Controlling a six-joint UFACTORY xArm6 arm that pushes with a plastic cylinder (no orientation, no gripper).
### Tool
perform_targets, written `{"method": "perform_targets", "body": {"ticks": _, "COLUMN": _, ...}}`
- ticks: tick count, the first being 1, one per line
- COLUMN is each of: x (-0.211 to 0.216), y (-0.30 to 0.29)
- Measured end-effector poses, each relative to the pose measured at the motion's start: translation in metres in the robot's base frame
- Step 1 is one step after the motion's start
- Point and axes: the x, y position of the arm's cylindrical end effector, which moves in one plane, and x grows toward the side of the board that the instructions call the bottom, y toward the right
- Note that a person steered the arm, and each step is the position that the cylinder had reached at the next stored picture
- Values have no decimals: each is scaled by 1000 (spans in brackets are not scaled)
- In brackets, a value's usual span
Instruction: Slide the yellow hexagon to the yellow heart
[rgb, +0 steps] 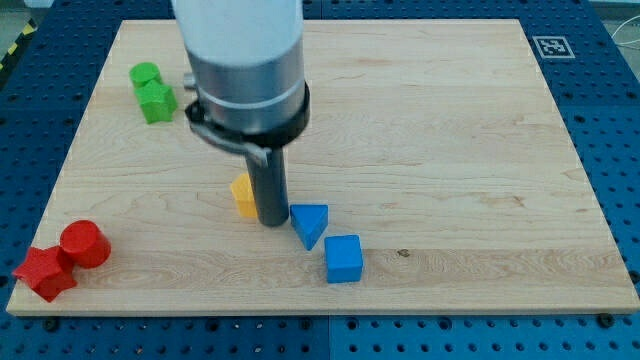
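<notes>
A yellow block (242, 195) lies left of centre on the wooden board (450, 150); the rod hides its right part, so I cannot make out its shape. My tip (271, 222) rests on the board right against that block's right side, with a blue triangle (309, 224) just to the tip's right. No second yellow block shows; the arm's body covers the board above the tip.
A blue cube (343, 259) lies below and right of the blue triangle. Two green blocks (152, 92) sit at the view's upper left. A red cylinder (84, 244) and a red star-like block (43, 272) sit at the lower left corner. A marker tag (551, 46) is at the top right.
</notes>
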Motion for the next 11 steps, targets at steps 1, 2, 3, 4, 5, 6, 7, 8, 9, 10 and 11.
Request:
{"method": "perform_targets", "body": {"ticks": 1, "x": 2, "y": -10}}
{"method": "perform_targets", "body": {"ticks": 2, "x": 25, "y": -40}}
{"method": "perform_targets", "body": {"ticks": 3, "x": 41, "y": -65}}
{"method": "perform_targets", "body": {"ticks": 4, "x": 23, "y": -68}}
{"method": "perform_targets", "body": {"ticks": 5, "x": 3, "y": -53}}
{"method": "perform_targets", "body": {"ticks": 6, "x": -7, "y": -29}}
{"method": "perform_targets", "body": {"ticks": 7, "x": -31, "y": -14}}
{"method": "perform_targets", "body": {"ticks": 8, "x": -41, "y": -14}}
{"method": "perform_targets", "body": {"ticks": 9, "x": -57, "y": -14}}
{"method": "perform_targets", "body": {"ticks": 10, "x": -72, "y": -14}}
{"method": "perform_targets", "body": {"ticks": 11, "x": -81, "y": -14}}
